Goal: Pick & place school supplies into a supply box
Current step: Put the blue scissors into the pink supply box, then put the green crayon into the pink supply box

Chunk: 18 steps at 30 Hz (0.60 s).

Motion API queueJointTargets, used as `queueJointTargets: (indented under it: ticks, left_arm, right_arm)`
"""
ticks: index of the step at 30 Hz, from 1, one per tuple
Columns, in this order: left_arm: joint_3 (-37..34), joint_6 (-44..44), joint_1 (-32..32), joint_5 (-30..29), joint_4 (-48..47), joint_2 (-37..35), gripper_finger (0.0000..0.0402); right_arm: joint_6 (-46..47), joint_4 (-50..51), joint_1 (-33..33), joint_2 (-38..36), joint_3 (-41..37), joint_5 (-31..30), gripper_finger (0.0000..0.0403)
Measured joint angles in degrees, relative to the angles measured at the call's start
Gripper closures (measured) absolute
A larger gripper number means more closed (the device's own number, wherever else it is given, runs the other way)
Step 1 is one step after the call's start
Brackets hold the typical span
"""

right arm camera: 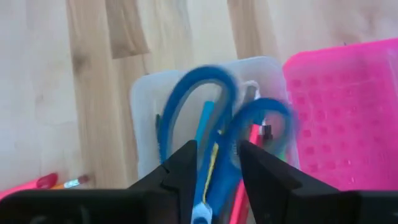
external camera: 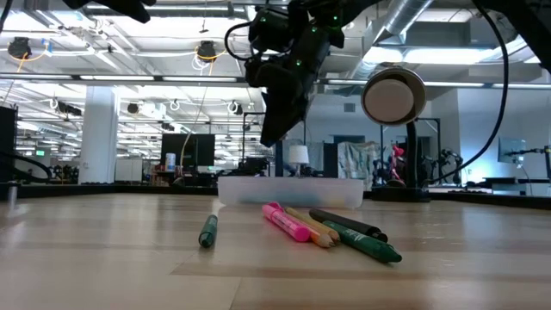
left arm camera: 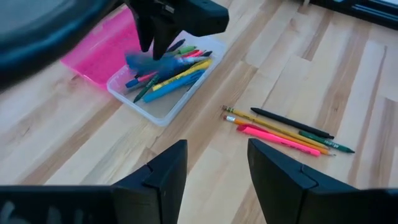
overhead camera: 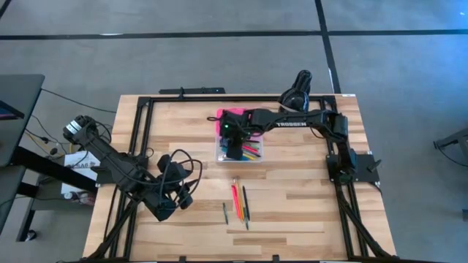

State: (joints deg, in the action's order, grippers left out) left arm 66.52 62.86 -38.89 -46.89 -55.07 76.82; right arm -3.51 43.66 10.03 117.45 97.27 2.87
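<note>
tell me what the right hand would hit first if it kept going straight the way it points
Most likely the blue scissors, blurred right past the right hand, over the clear box holding pens. Depth is unclear, so the scissors may already be dropping away.

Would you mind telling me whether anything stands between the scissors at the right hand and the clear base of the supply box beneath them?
Only the pens do. The right hand hangs directly over the supply box, with the blue-handled scissors blurred just past its fingertips. Below them lie only the pens already in the base; the pink lid lies open to one side.
</note>
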Motion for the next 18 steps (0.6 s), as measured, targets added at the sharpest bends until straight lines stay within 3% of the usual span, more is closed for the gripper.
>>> queueJointTargets:
  ticks: [8, 18]
  left_arm:
    - [0.0, 1.5, 0.0, 0.0, 0.1, 0.0, 0.0237]
    - [0.0, -3.6, 0.0, 2.9, 0.1, 1.3, 0.0237]
  right_arm:
    - [0.9, 0.0, -0.4, 0.0, 0.0, -0.1, 0.0274]
    - [12.1, 3.0, -5.2, -0.7, 0.0, 0.2, 0.0275]
